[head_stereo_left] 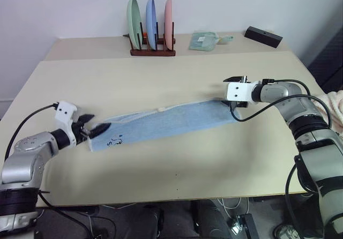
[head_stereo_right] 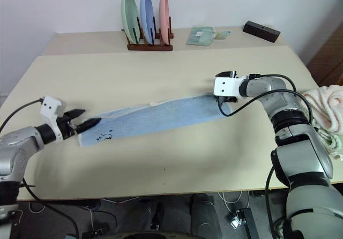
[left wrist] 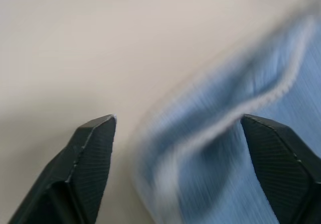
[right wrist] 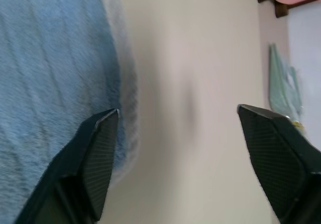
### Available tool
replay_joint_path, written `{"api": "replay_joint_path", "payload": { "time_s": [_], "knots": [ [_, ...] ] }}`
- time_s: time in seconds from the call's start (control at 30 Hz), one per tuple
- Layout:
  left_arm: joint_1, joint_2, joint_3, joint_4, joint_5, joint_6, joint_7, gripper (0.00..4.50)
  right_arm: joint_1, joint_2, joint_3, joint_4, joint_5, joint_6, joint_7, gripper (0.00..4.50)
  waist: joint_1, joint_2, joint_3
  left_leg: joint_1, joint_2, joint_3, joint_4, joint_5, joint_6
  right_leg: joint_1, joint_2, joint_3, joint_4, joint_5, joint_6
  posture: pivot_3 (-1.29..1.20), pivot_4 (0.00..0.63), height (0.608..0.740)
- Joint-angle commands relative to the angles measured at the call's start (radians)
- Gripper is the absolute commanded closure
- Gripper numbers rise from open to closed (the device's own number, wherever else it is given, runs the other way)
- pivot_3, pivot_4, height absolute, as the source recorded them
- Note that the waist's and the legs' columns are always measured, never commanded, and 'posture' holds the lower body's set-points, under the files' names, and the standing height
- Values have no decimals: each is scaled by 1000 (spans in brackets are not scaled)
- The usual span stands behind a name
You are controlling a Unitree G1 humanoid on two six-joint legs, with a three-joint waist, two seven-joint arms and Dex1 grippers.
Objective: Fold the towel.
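- The counter [head_stereo_left: 161, 169]: you have wide bare room between the two pincers on the near side of the towel, and more on the far side; its near edge runs close below both arms.
- The towel [head_stereo_left: 166, 122]: it lies flat as a long, narrow, already doubled strip, one end at each pincer. It looks like soft, light terry that will sag and drag, so take it by the end corners on the white piping.
- The left pincer [head_stereo_left: 90, 131]: released, jaws spread, the towel's end with the dark mark just ahead of it and partly between the tips.
- The right pincer [right wrist: 175, 133]: released too, the other towel end beside one finger.
- The plate rack [head_stereo_left: 152, 49]: well beyond both pincers, near the far edge.
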Motion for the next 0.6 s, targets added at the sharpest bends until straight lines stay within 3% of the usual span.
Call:
{"api": "replay_joint_path", "payload": {
  "time_s": [0.03, 0.17, 0.3, 0.43, 0.53, 0.6],
  "knots": [
    [-79, -52, 96, 56, 0, -16, 173, 725, 13, -26, -42, -58, 11, 8, -36, 915, 1, 0, 0, 0, 0, 0, 0, 0, 0, 0, 0, 0, 0, 0, 0, 0, 150, 721],
    [-104, -84, 118, 103, 12, -13, 256, 725, 61, -52, -69, -135, 26, 42, -42, 915, -3, 0, 0, 0, 0, 0, 0, 0, 0, 0, 0, 0, 0, 0, 0, 0, 150, 721],
    [-77, -68, 107, 83, 33, -64, 244, 725, 175, -77, -192, -337, 188, 199, 52, 915, 0, 0, 0, -1, 0, 0, 0, 0, 0, -1, 0, 0, 0, 0, 0, 0, 150, 721],
    [-61, -46, 120, 48, 21, -96, 209, 725, 333, -88, -345, -618, 414, 509, 156, 915, 6, -1, 0, -2, 0, -2, 1, 0, 0, 0, 0, -1, -1, 0, 0, 0, 150, 721],
    [-9, -27, 83, -103, -40, -94, 84, 664, 529, -83, -513, -938, 696, 942, 181, 62, 9, -1, 0, -3, 0, -3, 1, 0, 0, 0, -1, -1, -1, 0, 0, 0, 150, 721],
    [22, -31, 32, -210, -72, -79, 14, 664, 647, -65, -596, -1100, 837, 1154, 157, 19, 17, -1, -1, -5, 0, -6, 1, -1, 0, 0, -2, -2, -2, 0, 0, 0, 150, 721]
  ]
}}
